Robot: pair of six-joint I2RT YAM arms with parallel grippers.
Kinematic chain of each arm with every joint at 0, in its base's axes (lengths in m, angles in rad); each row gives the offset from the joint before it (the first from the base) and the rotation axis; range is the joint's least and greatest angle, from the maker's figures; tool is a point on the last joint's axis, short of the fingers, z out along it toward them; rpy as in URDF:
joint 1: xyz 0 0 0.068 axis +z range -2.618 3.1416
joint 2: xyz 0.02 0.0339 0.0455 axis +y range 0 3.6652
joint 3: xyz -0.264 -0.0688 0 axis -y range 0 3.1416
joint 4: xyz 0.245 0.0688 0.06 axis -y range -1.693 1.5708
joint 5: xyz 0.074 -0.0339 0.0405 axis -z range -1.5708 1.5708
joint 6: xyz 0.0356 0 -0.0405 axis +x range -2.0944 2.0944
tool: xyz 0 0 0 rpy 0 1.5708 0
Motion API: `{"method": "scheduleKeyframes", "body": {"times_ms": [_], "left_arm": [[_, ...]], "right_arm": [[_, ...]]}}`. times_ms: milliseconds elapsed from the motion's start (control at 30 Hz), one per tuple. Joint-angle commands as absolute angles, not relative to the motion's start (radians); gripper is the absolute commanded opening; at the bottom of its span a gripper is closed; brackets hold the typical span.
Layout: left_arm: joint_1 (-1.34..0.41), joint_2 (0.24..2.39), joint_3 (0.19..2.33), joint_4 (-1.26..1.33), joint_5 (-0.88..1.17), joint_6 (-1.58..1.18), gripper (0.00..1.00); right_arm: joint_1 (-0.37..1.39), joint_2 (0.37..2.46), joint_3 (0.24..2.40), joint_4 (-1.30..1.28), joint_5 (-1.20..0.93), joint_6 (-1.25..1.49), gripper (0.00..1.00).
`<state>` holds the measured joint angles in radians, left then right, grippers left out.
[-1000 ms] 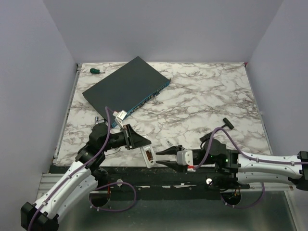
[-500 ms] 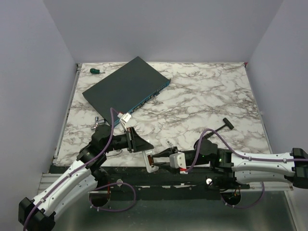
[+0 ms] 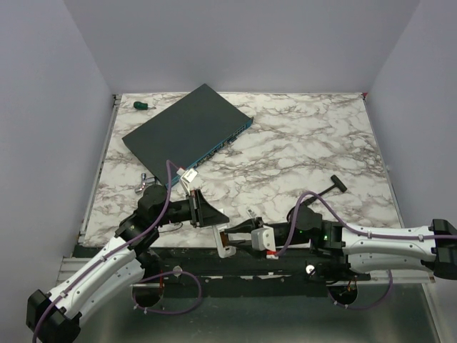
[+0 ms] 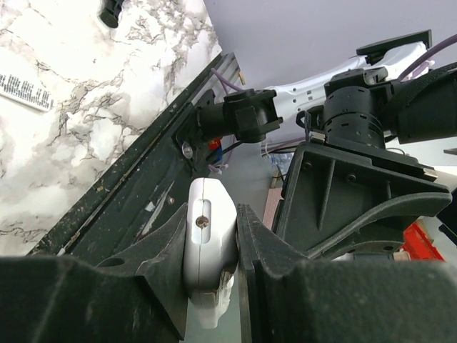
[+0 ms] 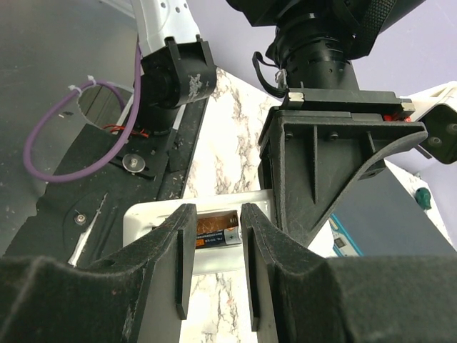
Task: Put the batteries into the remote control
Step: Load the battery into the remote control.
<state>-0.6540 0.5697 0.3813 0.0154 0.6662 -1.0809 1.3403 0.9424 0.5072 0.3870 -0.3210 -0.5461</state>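
My left gripper point(image 3: 218, 223) is shut on the remote control point(image 3: 223, 245), a slim white handset held at the table's near edge, over the black rail. In the left wrist view the remote control point(image 4: 208, 246) is clamped edge-on between both fingers of the left gripper point(image 4: 212, 214). My right gripper point(image 3: 234, 236) reaches in from the right, its tips right at the handset. Seen from the right wrist, the right gripper point(image 5: 216, 214) has its jaws partly open, nothing between the pads. Beyond them is the remote control point(image 5: 153, 221), its back compartment open, with a battery point(image 5: 227, 236) lying inside.
A big dark flat box with a blue edge point(image 3: 187, 132) lies at the back left, a green-handled screwdriver point(image 3: 142, 106) behind it. A black T-shaped tool point(image 3: 334, 186) lies right of centre. A small white piece point(image 3: 250, 212) rests just behind the grippers.
The left gripper has carried the remote control slightly down toward the near edge. The right gripper has moved left, up to the remote's open compartment.
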Motion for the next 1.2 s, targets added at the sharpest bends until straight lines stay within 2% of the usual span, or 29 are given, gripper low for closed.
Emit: {"method": "scheduleKeyframes", "body": {"times_ms": [0, 500, 1167], "left_arm": [[-0.664, 0.571, 0.416, 0.047, 0.671, -1.063, 0.00], [-0.670, 0.579, 0.423, 0.047, 0.674, -1.056, 0.00], [-0.672, 0.568, 0.428, 0.041, 0.669, -1.055, 0.00]], "right_arm": [[1.339, 0.958, 0.522, 0.418, -0.324, -0.564, 0.38], [1.339, 0.980, 0.498, 0.451, -0.298, -0.566, 0.30], [1.339, 0.999, 0.492, 0.423, -0.261, -0.565, 0.29]]}}
